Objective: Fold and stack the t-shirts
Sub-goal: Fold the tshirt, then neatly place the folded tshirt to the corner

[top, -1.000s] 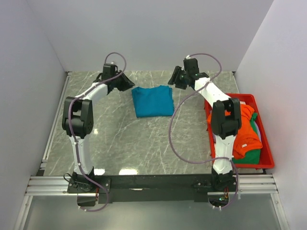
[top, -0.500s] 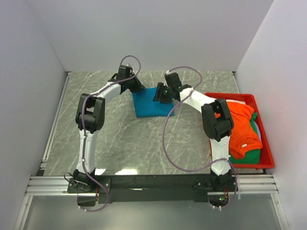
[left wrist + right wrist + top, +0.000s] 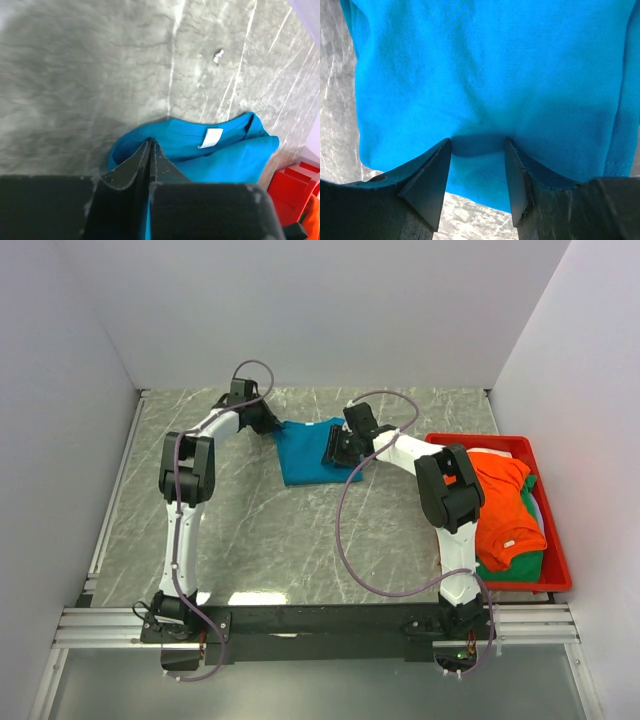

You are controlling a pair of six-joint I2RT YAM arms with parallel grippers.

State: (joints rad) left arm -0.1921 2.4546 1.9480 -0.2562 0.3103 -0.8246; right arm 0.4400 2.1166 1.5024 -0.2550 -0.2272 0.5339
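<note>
A teal-blue t-shirt point(image 3: 312, 452) lies folded at the back middle of the table. Its white neck label point(image 3: 211, 137) shows in the left wrist view. My left gripper point(image 3: 268, 424) is at the shirt's far left corner, jaws shut, with a sliver of teal cloth point(image 3: 220, 160) between them at the shirt's edge point(image 3: 149, 142). My right gripper point(image 3: 338, 450) is open, its fingertips point(image 3: 444, 146) pressed down on the shirt's point(image 3: 485, 75) right part near its hem. Orange point(image 3: 505, 505) and green point(image 3: 522, 562) shirts lie in the bin.
The red plastic bin point(image 3: 558, 545) stands at the table's right edge, piled with shirts; its corner point(image 3: 292, 184) shows in the left wrist view. Grey walls close the back and both sides. Marbled tabletop point(image 3: 270, 530) lies in front of the shirt.
Both grippers came down onto the teal shirt. The left one shut at its far left corner and drew slightly left; the right one settled on the right part.
</note>
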